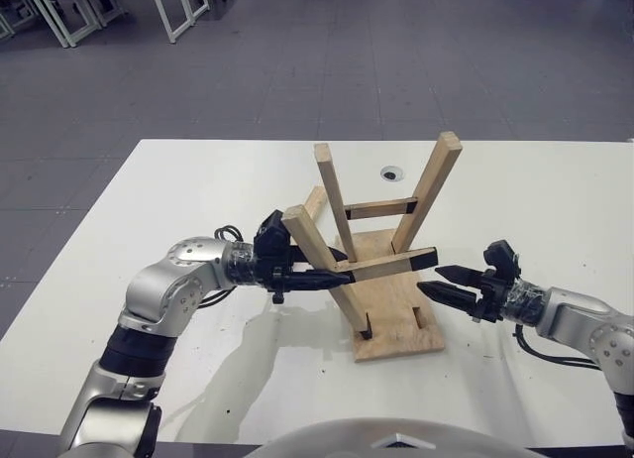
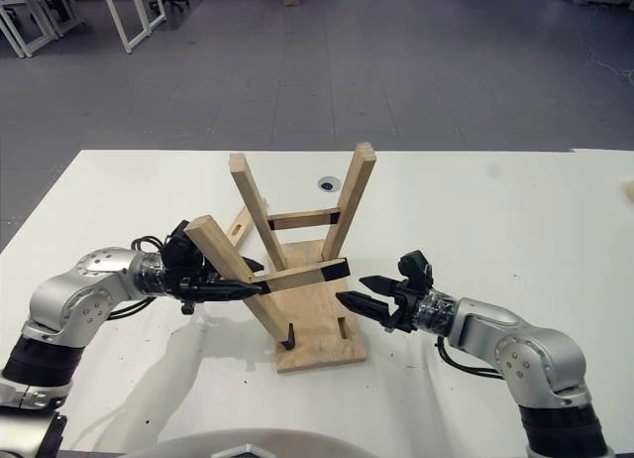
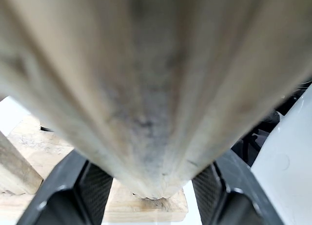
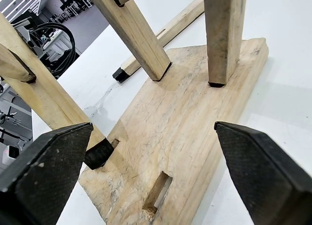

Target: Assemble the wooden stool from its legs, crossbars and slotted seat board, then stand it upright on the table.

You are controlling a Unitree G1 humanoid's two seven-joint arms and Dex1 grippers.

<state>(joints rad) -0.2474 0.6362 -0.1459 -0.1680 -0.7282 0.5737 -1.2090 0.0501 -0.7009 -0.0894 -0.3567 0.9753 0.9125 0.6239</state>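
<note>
The pale, flat slotted seat board (image 1: 396, 334) lies at the centre of the left eye view on the white tabletop (image 1: 178, 180). Two upright wooden legs (image 1: 432, 185) rise from it, joined by a short upper crossbar (image 1: 381, 208). At centre left, the left claw (image 1: 319, 277) is clenched on the leaning front leg (image 1: 309, 242), which carries a black-tipped lower crossbar (image 1: 386, 265). The right claw (image 1: 430, 282), at lower right, is released and sits just beside that crossbar's end. A loose wooden bar (image 1: 315, 202) lies behind.

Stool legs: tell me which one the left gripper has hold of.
The leaning near leg, pinched by the left gripper; the two far legs stand untouched in the seat board.
</note>
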